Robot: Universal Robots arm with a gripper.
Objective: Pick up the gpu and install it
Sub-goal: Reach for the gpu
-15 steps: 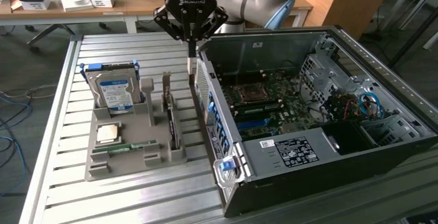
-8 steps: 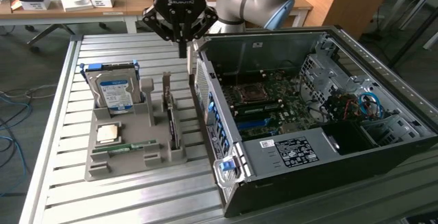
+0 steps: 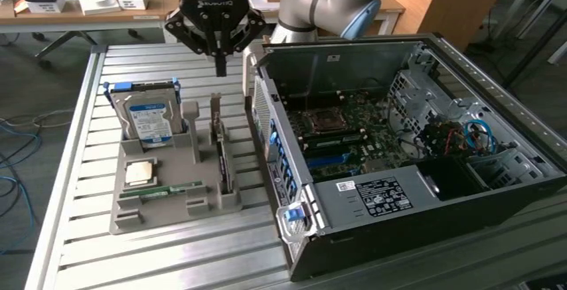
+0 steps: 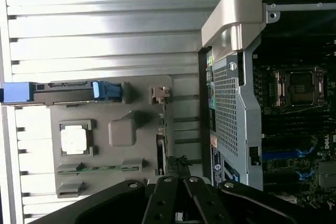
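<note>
Zero installing done so far; working, by judgement, the approach stage of the pick-up. Standing on edge in a slot of the grey tray, left of centre in the exterior view, bracket end farthest from the camera: the gpu. Hovering above and beyond that bracket end, at the upper centre of the view: the gripper, jaws pressed together and grasping nothing. Any grasp from here calling, by judgement, for releasing the jaws, lining them up either side of the thin card edge and descending squarely, while avoiding the tray posts just beside the card and the case wall near it.

Holding, near to far, in the tray at the lower left of the exterior view:
- the memory stick, standing on its long edge in its groove;
- the processor, sitting in its square pocket;
- the gpu;
- the hard drive, standing upright at the far end.

Lying open on the exterior view's right: the computer case, carrying the motherboard with socket, blue slots and cabling; showing no card fitted, as far as can be told.
</note>
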